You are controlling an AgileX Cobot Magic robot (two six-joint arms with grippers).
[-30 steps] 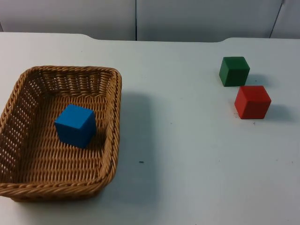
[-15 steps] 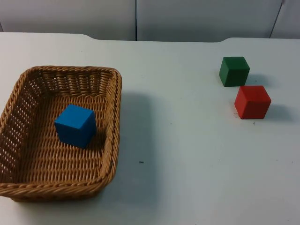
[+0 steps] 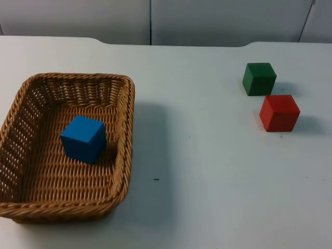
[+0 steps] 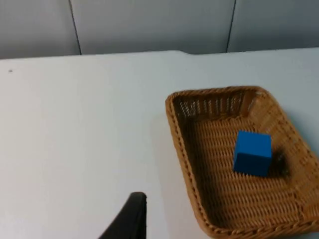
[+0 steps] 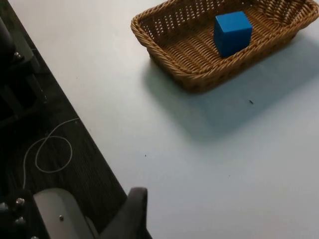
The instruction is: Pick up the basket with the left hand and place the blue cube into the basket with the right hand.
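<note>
A brown wicker basket [image 3: 127, 135] rests on the white table at the left. The blue cube [image 3: 83, 138] lies inside it, near the middle of the woven floor. From the left wrist view, the basket [image 4: 175, 134] with the cube [image 4: 252, 152] stands some way off from my left gripper [image 4: 130, 219], which hovers over bare table beside it. My right gripper [image 5: 133, 209] hangs back over the table's edge, far from the basket [image 5: 164, 52] and the cube [image 5: 232, 33]. Both arms wait clear of the basket.
A green cube [image 3: 259, 78] and a red cube [image 3: 279, 112] sit close together at the table's right. The grey partition wall [image 3: 150, 21] closes the far side. Dark floor [image 5: 45, 149] lies past the table's edge.
</note>
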